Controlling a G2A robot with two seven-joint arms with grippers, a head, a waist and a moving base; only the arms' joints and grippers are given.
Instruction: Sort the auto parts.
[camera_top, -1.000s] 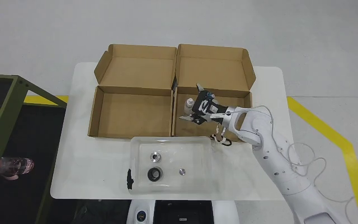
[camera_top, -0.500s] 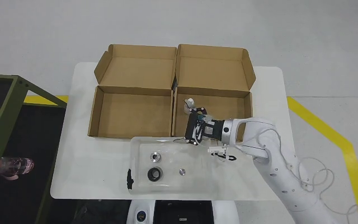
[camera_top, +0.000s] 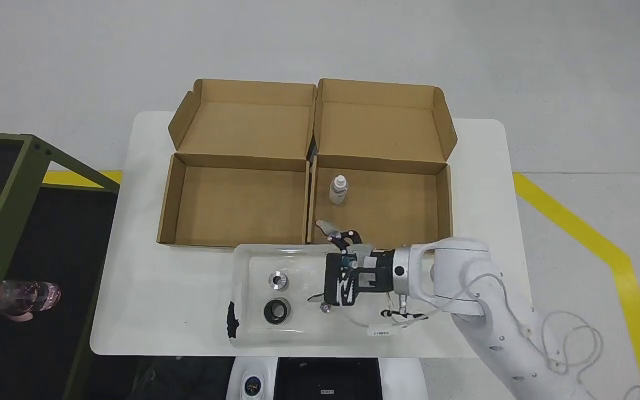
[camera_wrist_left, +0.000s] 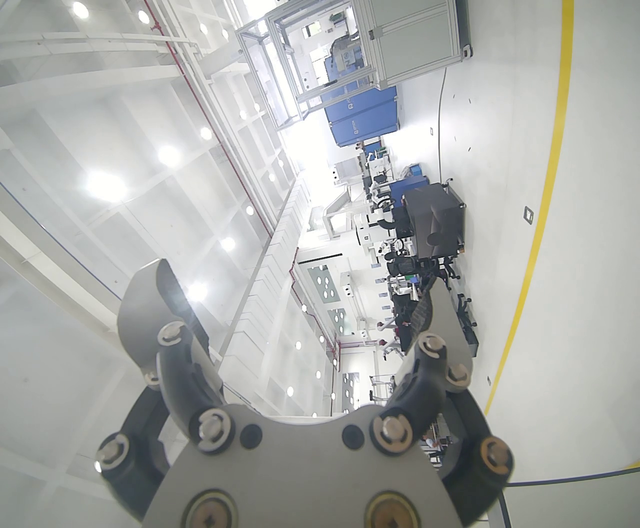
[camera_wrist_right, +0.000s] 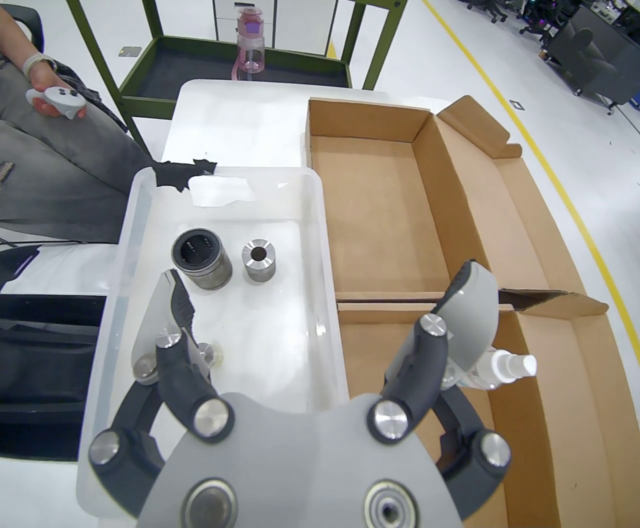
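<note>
The right gripper (camera_wrist_right: 322, 280) hangs over the clear bin (camera_wrist_right: 280, 310) at the near edge of the desk (camera_top: 480, 180). Its jaws are spread wide with nothing between them. The arm comes in from the robot's right with the wrist turned sideways, so one jaw is above the bin and the other above the near wall of the right box (camera_top: 400, 200).

In the bin stand a black ring bearing (camera_wrist_right: 200, 257) and, just beside it, a slotted steel bush (camera_wrist_right: 258, 260). A small silver part (camera_wrist_right: 216, 356) is half hidden behind one jaw and hard to make out.

A white spray bottle (camera_wrist_right: 505, 367) lies in the right box, its body covered by the other jaw. The left box (camera_top: 240, 205) sits alongside.

The left gripper (camera_wrist_left: 295, 280) points up into the hall, jaws apart and holding nothing.
</note>
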